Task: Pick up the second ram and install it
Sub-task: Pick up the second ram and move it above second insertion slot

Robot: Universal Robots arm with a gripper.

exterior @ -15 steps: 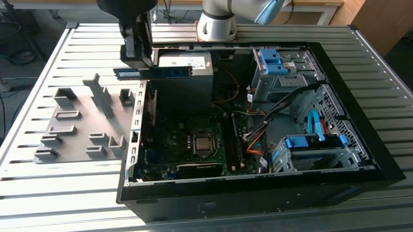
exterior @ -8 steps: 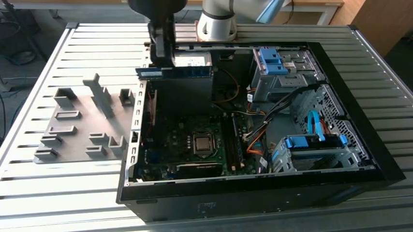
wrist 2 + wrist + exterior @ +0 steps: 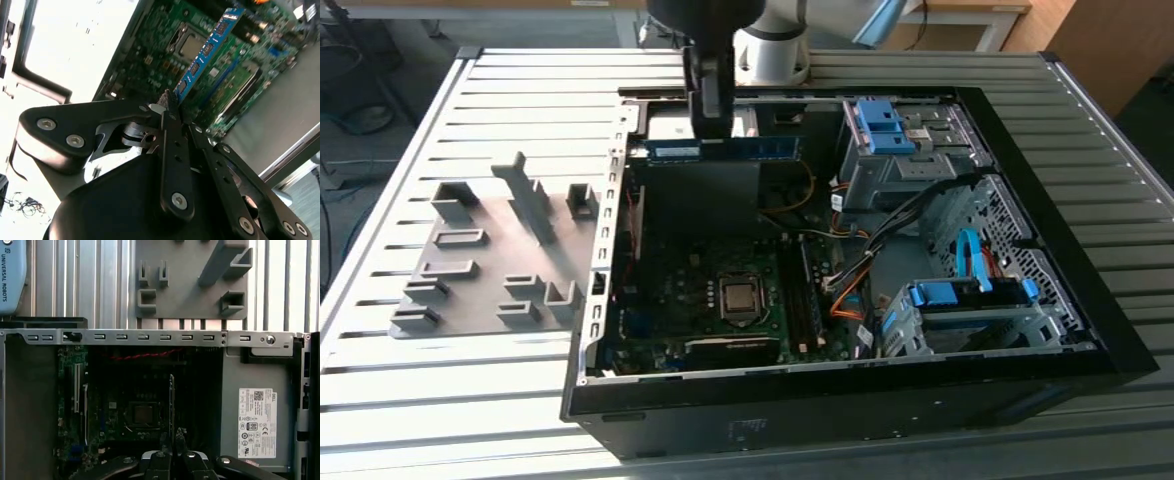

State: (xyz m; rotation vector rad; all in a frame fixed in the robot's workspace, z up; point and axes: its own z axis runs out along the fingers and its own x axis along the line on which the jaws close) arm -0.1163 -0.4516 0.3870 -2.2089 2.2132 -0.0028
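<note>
The second ram (image 3: 744,149) is a long blue-green stick that hangs level above the far end of the open computer case (image 3: 1107,330). My gripper (image 3: 710,132) is shut on its upper edge, near the middle of its length. In the second wrist view the ram (image 3: 207,49) juts out from the closed gripper (image 3: 170,102) over the green motherboard (image 3: 160,30). In the first wrist view the ram (image 3: 171,400) appears edge-on, pinched in the gripper (image 3: 175,436), beside the CPU socket (image 3: 143,413).
The CPU socket (image 3: 739,297) and dark memory slots (image 3: 802,300) lie on the motherboard below. Blue drive clips (image 3: 881,125) and cables (image 3: 854,270) crowd the case's right side in the exterior view. A grey fixture plate (image 3: 494,250) lies on the slatted table (image 3: 520,90).
</note>
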